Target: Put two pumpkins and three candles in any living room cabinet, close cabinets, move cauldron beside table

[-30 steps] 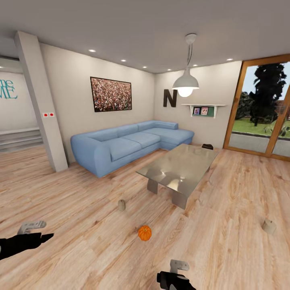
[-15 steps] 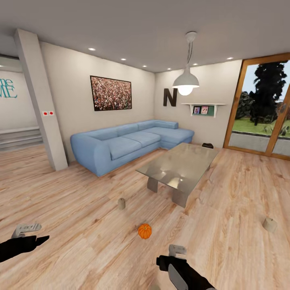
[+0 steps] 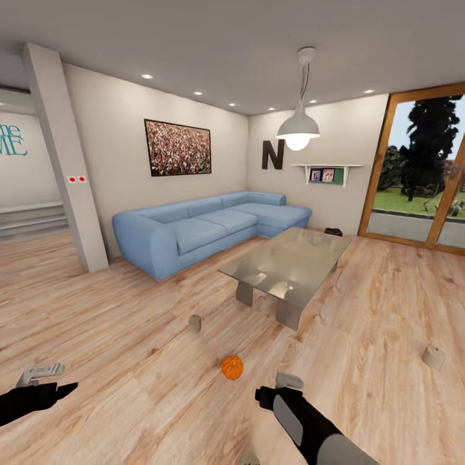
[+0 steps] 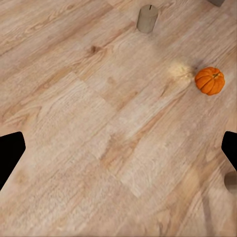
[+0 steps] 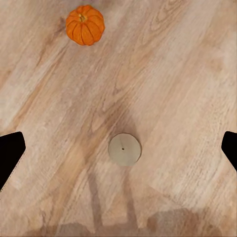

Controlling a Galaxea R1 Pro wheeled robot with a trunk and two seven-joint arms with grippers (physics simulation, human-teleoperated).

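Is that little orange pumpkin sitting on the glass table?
No, the pumpkin lies on the wood floor, in front of the glass table.

An orange ribbed pumpkin sits upright on the plank floor, at 7 o'clock from the glass-topped table. Three beige candles stand on the floor — one at 11 o'clock from the pumpkin, one well off at 3 o'clock, one seen from above. The black cauldron sits beyond the table's far end.
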